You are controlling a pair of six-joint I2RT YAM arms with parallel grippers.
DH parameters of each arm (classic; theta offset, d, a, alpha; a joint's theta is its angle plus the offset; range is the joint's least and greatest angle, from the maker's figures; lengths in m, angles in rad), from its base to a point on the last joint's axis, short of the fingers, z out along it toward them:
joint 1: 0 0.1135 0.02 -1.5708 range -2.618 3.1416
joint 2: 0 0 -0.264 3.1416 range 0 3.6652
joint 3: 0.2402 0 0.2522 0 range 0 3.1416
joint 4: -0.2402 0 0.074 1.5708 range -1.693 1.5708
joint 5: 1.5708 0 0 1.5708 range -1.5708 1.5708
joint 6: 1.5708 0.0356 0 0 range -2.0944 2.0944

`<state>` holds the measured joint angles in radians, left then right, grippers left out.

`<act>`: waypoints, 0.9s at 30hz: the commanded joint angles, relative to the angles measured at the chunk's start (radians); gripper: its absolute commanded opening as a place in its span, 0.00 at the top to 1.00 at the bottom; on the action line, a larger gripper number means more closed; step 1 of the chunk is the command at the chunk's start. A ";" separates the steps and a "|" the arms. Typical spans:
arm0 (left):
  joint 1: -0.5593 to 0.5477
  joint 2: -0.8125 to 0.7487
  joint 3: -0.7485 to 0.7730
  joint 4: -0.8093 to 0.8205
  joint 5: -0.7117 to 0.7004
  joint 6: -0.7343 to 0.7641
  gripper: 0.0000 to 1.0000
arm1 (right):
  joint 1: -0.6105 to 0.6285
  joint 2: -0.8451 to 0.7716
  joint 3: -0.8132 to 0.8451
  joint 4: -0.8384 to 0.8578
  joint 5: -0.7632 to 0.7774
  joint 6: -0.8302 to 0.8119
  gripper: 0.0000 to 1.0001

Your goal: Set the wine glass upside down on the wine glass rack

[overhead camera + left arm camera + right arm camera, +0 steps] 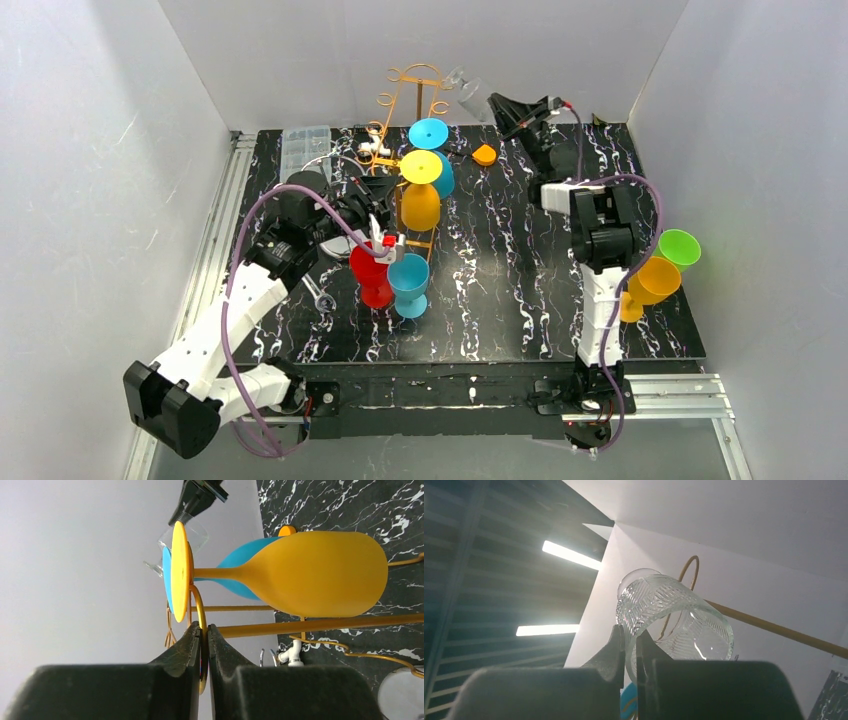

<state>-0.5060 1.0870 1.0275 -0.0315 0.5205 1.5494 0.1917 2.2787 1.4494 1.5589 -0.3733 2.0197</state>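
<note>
White walls [100, 150], apparently slatted ceiling [479, 525]

Both clenched: left hand [203, 630], right hand [630, 636]

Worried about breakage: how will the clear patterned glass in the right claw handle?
The clear glass looks thin-walled, so probably fragile. The right claw pinches only its rim, so it may pivot or slip.
</note>
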 commanded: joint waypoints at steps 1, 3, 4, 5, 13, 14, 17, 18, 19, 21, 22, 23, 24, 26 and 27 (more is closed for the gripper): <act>-0.023 -0.038 -0.040 -0.127 0.145 -0.088 1.00 | -0.090 -0.007 -0.016 0.235 -0.121 -0.107 0.99; -0.024 -0.035 -0.040 -0.112 0.163 -0.116 1.00 | -0.107 -0.015 0.028 0.235 -0.122 -0.082 0.99; -0.023 -0.033 -0.042 -0.102 0.171 -0.130 1.00 | -0.113 -0.019 0.042 0.235 -0.122 -0.069 0.99; -0.023 -0.032 -0.044 -0.084 0.181 -0.147 1.00 | -0.117 -0.027 0.044 0.233 -0.123 -0.067 0.99; -0.031 -0.016 -0.053 -0.034 0.198 -0.194 1.00 | -0.123 -0.111 -0.020 0.234 -0.125 -0.087 0.99; -0.030 -0.017 -0.057 -0.040 0.197 -0.189 1.00 | -0.123 -0.119 -0.018 0.234 -0.121 -0.086 0.99; -0.031 -0.025 -0.072 -0.053 0.200 -0.171 1.00 | -0.126 -0.149 0.013 0.234 -0.108 -0.076 0.99; -0.031 -0.025 -0.073 -0.057 0.198 -0.168 1.00 | -0.126 -0.158 0.033 0.235 -0.103 -0.070 0.99; -0.030 -0.024 -0.071 -0.060 0.195 -0.168 1.00 | -0.126 -0.167 0.049 0.234 -0.103 -0.063 0.99; -0.031 -0.022 -0.068 -0.069 0.190 -0.166 1.00 | -0.129 -0.185 0.074 0.235 -0.109 -0.050 0.99; -0.031 -0.023 -0.068 -0.070 0.189 -0.166 1.00 | -0.133 -0.194 0.078 0.234 -0.114 -0.045 0.99; -0.030 -0.024 -0.067 -0.072 0.188 -0.163 1.00 | -0.140 -0.206 0.078 0.233 -0.120 -0.042 0.99; -0.031 -0.025 -0.067 -0.076 0.189 -0.161 1.00 | -0.144 -0.216 0.073 0.234 -0.124 -0.041 0.99; -0.031 -0.031 -0.071 -0.083 0.195 -0.159 1.00 | -0.147 -0.228 0.057 0.234 -0.134 -0.039 0.99; -0.031 -0.038 -0.075 -0.084 0.201 -0.155 1.00 | -0.149 -0.232 0.046 0.233 -0.138 -0.040 0.99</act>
<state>-0.5209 1.0565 0.9939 0.0051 0.6445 1.4136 0.0589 2.1376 1.4586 1.4578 -0.5137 1.9598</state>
